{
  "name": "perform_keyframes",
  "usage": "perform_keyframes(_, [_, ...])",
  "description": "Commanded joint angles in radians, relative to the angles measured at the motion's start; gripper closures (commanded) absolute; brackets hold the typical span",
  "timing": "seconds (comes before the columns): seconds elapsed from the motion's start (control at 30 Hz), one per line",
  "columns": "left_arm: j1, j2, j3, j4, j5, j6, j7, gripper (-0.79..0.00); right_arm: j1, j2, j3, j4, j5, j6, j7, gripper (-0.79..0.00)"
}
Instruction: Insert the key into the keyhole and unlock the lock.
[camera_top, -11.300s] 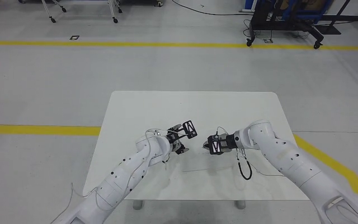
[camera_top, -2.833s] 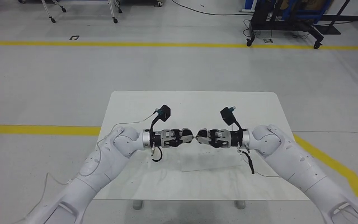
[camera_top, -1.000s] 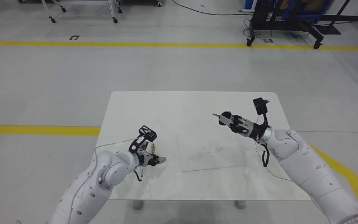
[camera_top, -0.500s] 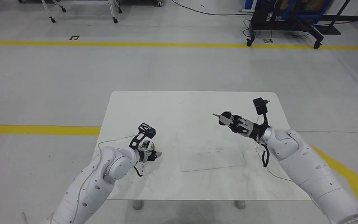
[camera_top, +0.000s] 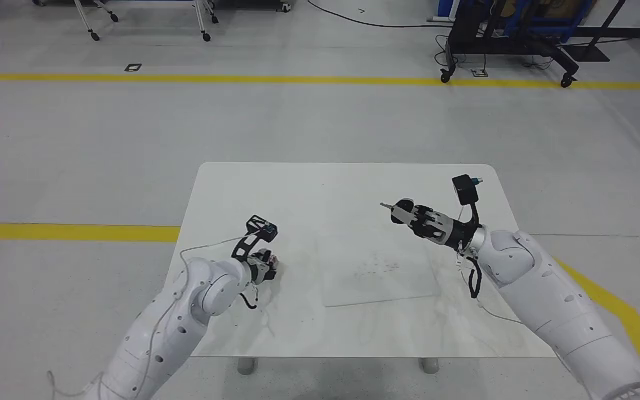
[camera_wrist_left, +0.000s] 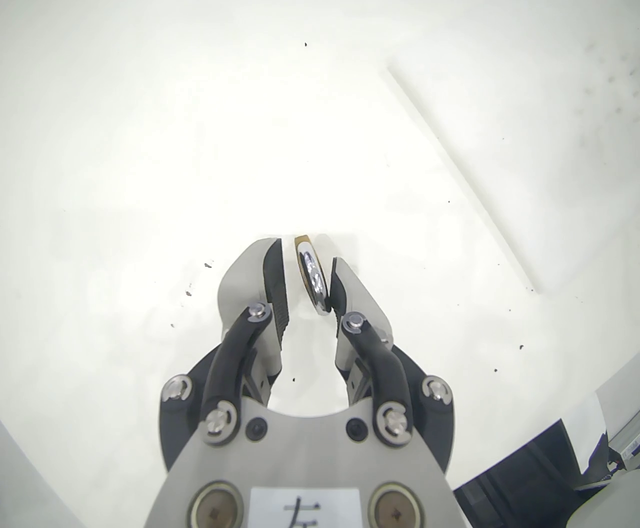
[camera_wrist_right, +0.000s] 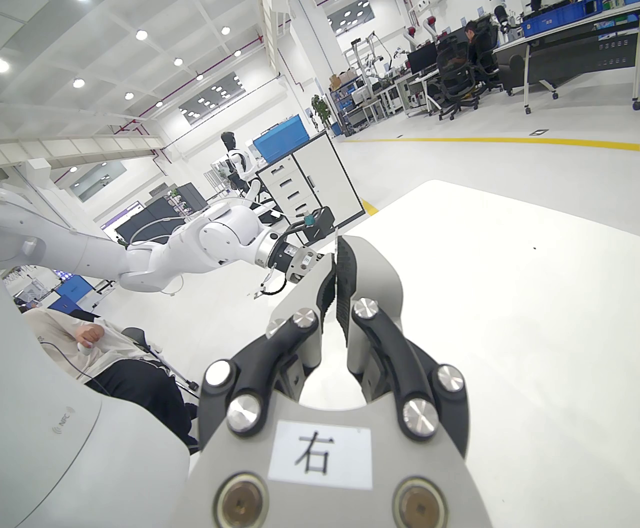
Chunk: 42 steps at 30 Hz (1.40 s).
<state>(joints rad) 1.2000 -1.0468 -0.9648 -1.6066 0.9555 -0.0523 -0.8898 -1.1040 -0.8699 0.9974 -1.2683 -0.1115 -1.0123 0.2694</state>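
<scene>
A small brass padlock (camera_wrist_left: 312, 280) with a chrome shackle stands edge-on between the fingers of my left gripper (camera_wrist_left: 306, 254). It leans on one pad, with a gap to the other, so this gripper is open. In the top view my left gripper (camera_top: 268, 267) sits low over the near left part of the white table (camera_top: 330, 190). My right gripper (camera_top: 402, 212) hangs above the table's right side, shut on the key (camera_top: 384, 206), whose thin blade sticks out past the fingertips. From the right wrist the key (camera_wrist_right: 337, 233) appears edge-on at the tips of my right gripper (camera_wrist_right: 340, 247).
A thin pale rectangular mat (camera_top: 380, 272) lies on the middle of the table; its edge (camera_wrist_left: 460, 175) runs just beyond the left gripper. The table's near edge lies well behind the left gripper. A drawer cabinet (camera_wrist_right: 305, 175) stands on the floor beyond the table.
My left arm has drawn back a little to the left and its gripper has turned down onto the table with the padlock. The right arm with the key has risen.
</scene>
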Motion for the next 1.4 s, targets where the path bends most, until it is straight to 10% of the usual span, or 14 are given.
perform_keyframes(0.0, [-0.004, -0.001, 0.004, 0.000, 0.013, 0.000, -0.007, -0.006, 0.000, 0.000, 0.000, 0.000, 0.000, 0.000, 0.000, 0.000])
perform_keyframes(0.37, [0.002, -0.005, 0.004, -0.004, 0.063, -0.023, 0.007, -0.003, 0.000, 0.000, 0.000, 0.000, 0.000, 0.000, 0.000, 0.000])
perform_keyframes(0.43, [0.004, -0.006, 0.001, -0.005, 0.062, -0.026, 0.007, -0.209, 0.000, 0.000, 0.000, 0.000, 0.000, 0.000, 0.000, 0.000])
perform_keyframes(0.57, [0.008, -0.007, -0.002, -0.009, 0.067, -0.027, 0.001, -0.302, 0.000, 0.000, 0.000, 0.000, 0.000, 0.000, 0.000, 0.000])
perform_keyframes(0.93, [0.037, -0.005, -0.026, -0.045, 0.101, -0.034, 0.022, 0.000, 0.000, 0.000, 0.000, 0.000, 0.000, 0.000, 0.000, 0.000])
perform_keyframes(1.37, [0.036, -0.011, -0.032, -0.032, 0.141, -0.035, 0.036, 0.000, 0.000, 0.000, 0.000, 0.000, 0.000, 0.000, 0.000, 0.000])
